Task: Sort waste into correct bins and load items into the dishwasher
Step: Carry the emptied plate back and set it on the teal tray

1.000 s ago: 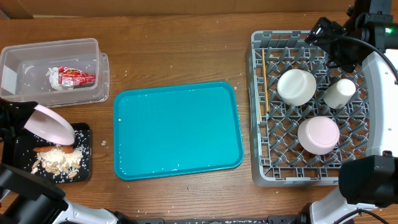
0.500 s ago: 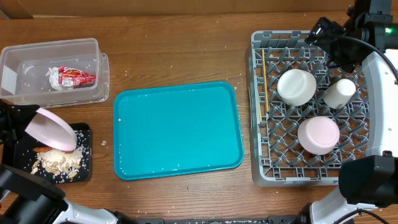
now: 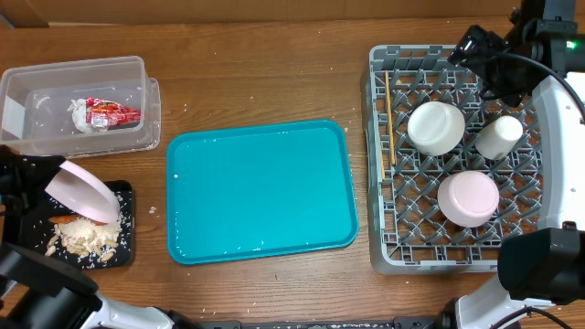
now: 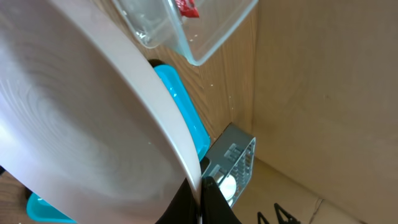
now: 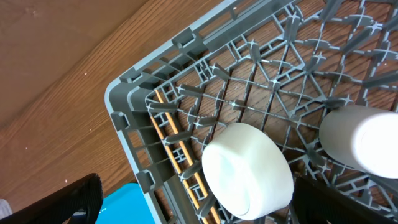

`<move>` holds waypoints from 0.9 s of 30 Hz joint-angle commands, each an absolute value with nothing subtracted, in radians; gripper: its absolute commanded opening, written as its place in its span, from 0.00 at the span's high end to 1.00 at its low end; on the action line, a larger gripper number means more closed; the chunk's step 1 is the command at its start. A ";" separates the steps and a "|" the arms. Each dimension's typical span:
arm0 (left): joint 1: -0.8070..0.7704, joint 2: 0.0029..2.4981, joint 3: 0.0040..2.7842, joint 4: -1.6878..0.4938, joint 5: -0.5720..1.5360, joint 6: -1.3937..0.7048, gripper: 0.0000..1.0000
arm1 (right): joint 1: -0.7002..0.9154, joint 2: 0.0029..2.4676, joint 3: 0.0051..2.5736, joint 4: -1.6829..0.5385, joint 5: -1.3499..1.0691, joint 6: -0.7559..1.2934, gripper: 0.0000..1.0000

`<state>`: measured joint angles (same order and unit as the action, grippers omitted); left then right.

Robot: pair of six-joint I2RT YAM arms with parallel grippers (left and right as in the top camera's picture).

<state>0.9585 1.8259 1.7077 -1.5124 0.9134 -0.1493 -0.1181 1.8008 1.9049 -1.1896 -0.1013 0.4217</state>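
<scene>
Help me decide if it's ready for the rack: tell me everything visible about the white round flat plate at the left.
The white round flat plate looks smooth, glossy and hard, faintly pink in the overhead view. Its visible face looks bare, with a thin rim. The left gripper is shut on its rim, holding it steeply tilted over the shallow black rectangular tray, above pale food scraps and a small orange carrot. Whether it touches them is unclear.
</scene>
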 commanded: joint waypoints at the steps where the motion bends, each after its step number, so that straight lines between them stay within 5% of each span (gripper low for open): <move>1: 0.927 1.737 1.711 -1.518 0.950 -0.112 0.96 | -0.119 1.796 1.908 -1.184 -0.107 0.423 0.00; 6: 0.868 1.658 1.718 -1.478 0.891 -0.144 0.96 | -0.119 1.796 1.908 -1.184 -0.107 0.423 0.00; 11: 0.759 1.568 1.720 -1.426 0.490 -0.349 0.96 | -0.119 1.796 1.908 -1.184 -0.107 0.423 0.00; 17: 0.591 1.506 1.720 -1.352 0.462 -0.353 0.96 | -0.119 1.796 1.908 -1.184 -0.107 0.423 0.00; 27: 0.099 1.505 1.719 -1.275 0.268 -0.376 0.96 | -0.119 1.796 1.908 -1.184 -0.107 0.423 0.00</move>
<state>0.2298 1.5227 1.7077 -1.2919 0.3985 -0.3462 -0.1177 1.8008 1.9049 -1.1892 -0.1013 0.4217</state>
